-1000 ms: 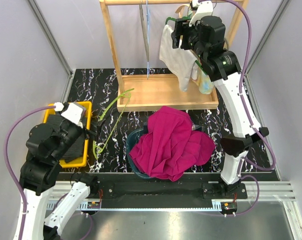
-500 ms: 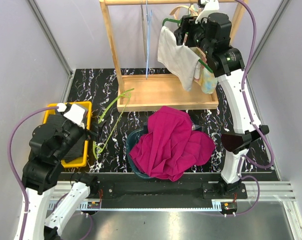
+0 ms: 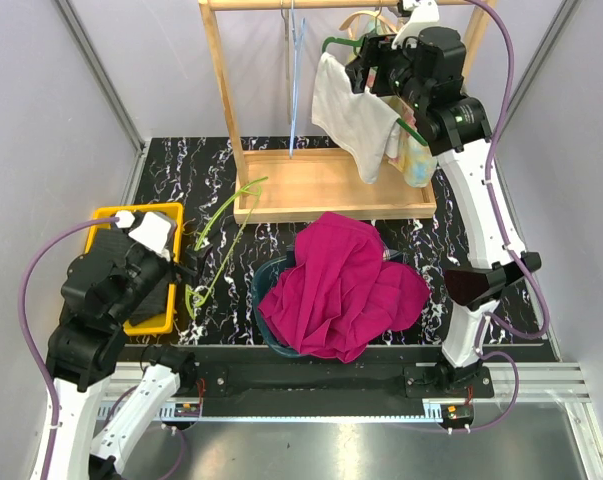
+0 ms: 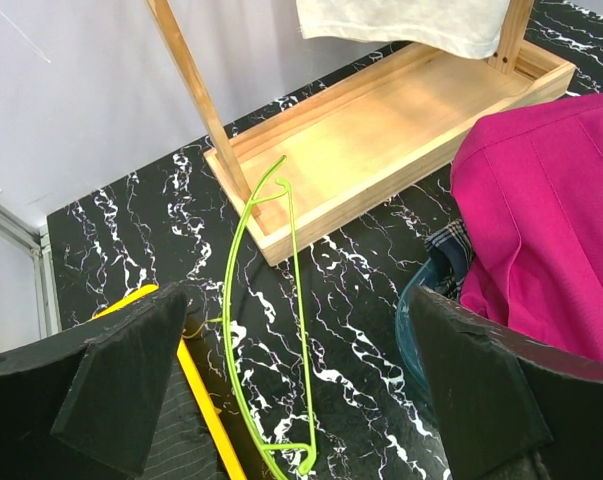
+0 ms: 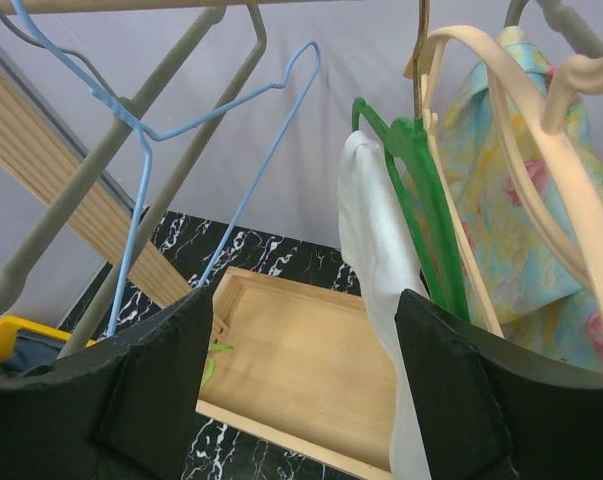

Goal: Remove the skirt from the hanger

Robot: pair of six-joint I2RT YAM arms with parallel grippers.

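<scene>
Top view: the white skirt [image 3: 349, 110] hangs on the green hanger [image 3: 337, 42] at upper right, the right gripper [image 3: 366, 72] just beside it, and the left gripper [image 3: 188, 268] sits low at left by the yellow bin [image 3: 106, 213]. Left wrist view: fingers spread wide on nothing, the skirt's hem just peeking in at the top edge. Right wrist view: fingers apart and empty, skirt right of centre; best, I'd judge, to pinch cloth just under the hanger's shoulder, not the hanger, then draw it off.
</scene>
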